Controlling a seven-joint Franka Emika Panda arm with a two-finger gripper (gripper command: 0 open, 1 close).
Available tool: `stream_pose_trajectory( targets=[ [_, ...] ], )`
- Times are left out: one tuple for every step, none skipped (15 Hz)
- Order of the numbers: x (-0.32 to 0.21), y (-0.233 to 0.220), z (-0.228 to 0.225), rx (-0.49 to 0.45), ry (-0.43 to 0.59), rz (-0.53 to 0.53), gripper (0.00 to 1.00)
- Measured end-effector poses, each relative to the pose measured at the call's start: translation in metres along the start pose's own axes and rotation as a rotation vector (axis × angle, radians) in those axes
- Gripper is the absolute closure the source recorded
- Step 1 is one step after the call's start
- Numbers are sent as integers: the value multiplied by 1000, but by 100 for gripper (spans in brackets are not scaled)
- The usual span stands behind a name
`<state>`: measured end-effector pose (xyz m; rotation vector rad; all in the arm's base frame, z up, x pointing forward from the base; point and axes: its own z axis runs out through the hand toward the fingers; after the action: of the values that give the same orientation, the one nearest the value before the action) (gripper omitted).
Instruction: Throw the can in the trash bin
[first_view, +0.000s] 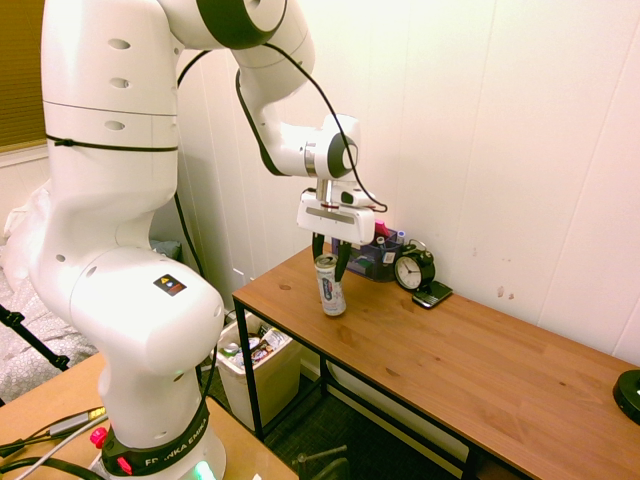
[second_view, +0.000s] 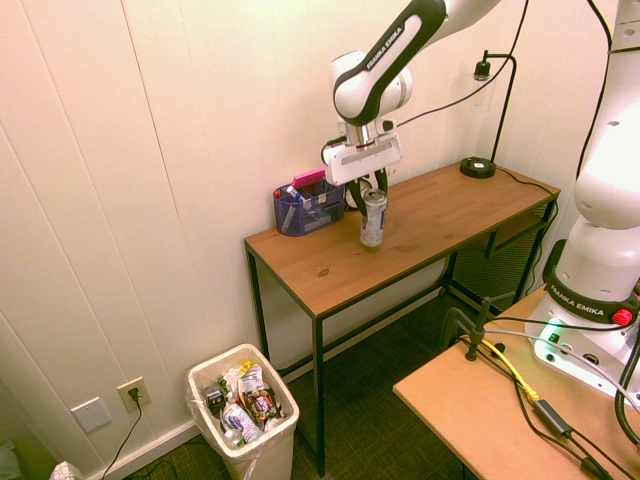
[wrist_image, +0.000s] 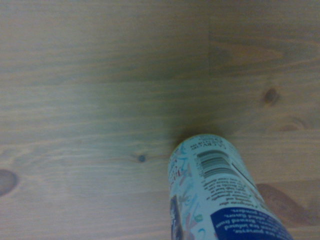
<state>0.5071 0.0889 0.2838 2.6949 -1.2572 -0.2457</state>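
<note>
Gripping the can near its top, the gripper has its two dark fingers closed on the upper wall, and we see the can upright over the wooden desk, near the desk's front edge; whether its base touches the wood we cannot tell. We judge it light, thin-walled and smooth, easy to dent and apt to slip, so a hold just below the rim seems sensible. Behind the can on the desk sit a blue organizer box and a small clock. Only the second exterior view shows the whole trash bin, on the floor beyond the desk's end, full of litter. The wrist view alone shows the barcode.
</note>
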Motion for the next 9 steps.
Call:
stream_pose_trajectory(
  targets=[
    [-8, -1, -28, 26, 1, -15, 100],
    [-26, -5, -64, 53, 8, -41, 100],
    [-56, -13, -102, 78, 20, -79, 100],
    [-93, -24, -133, 96, 34, -122, 100],
    [-136, -36, -159, 111, 53, -158, 100],
    [-177, -50, -179, 123, 68, -182, 100],
    [-213, -65, -191, 129, 73, -205, 100],
    [-244, -82, -194, 126, 74, -223, 100],
    [-267, -100, -192, 121, 74, -233, 100]
  ],
)
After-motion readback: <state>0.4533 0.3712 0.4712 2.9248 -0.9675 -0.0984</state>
